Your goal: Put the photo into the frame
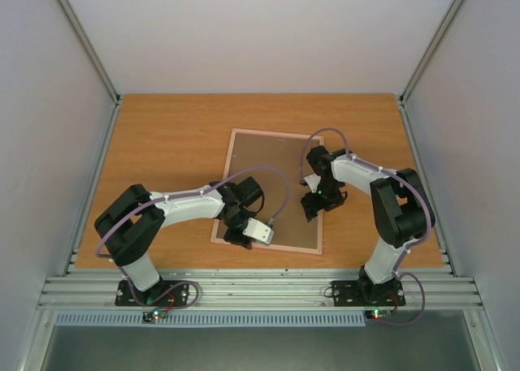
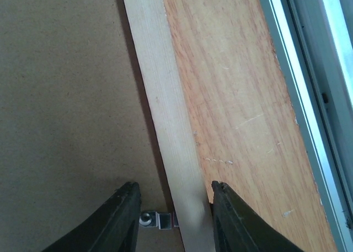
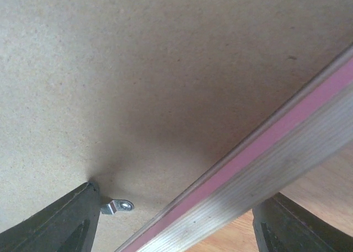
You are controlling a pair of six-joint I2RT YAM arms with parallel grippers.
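The frame (image 1: pixel 272 133) lies face down in the middle of the table, its brown backing board (image 1: pixel 276 176) facing up. The photo is hidden. My left gripper (image 1: pixel 236 238) is at the frame's near left corner. In the left wrist view it (image 2: pixel 175 191) stands open astride the pale wood rim (image 2: pixel 165 97) and a small metal clip (image 2: pixel 154 220). The right finger sits against the rim's outer edge. My right gripper (image 1: pixel 309 215) hovers at the frame's right side. It (image 3: pixel 182 196) is open wide across the pink-edged rim (image 3: pixel 287 136), with a metal clip (image 3: pixel 118 207) beside its left finger.
The wooden table (image 1: pixel 171 144) is walled on three sides by grey panels. An aluminium rail (image 2: pixel 309 70) runs along the table's near edge, close to the frame's near rim. Purple cables loop over both arms above the frame.
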